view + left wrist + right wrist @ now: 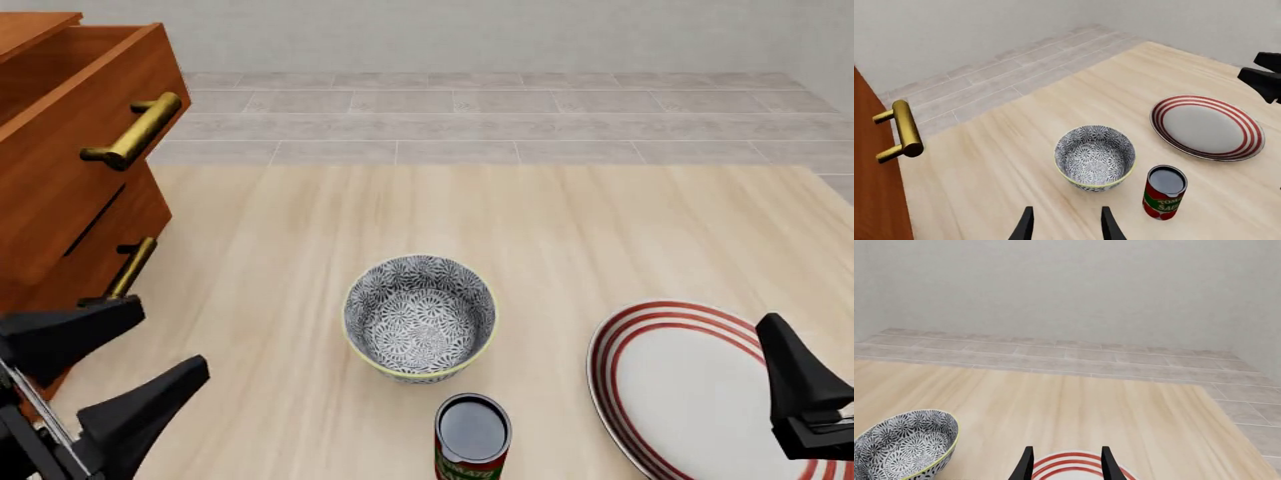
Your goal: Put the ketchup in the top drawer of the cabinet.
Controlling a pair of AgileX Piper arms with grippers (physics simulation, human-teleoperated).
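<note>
The ketchup (471, 437) stands upright on the table at the near edge of the front view, just in front of the grey floral bowl (419, 318). It also shows in the left wrist view (1164, 192). The cabinet (54, 230) stands at the left. Its top drawer (80, 160) is pulled out, with its brass handle (134, 130) facing the table. My left gripper (174, 332) is open and empty, near the cabinet's lower drawer and left of the bowl. My right gripper (801, 395) is open and empty over the plate's right side.
A red-striped white plate (674, 385) lies right of the ketchup. The lower drawer handle (130, 268) is just behind my left gripper. In the left wrist view a brass handle (904, 130) sticks out from the cabinet front (871, 190). The table ends at a tiled floor (534, 110).
</note>
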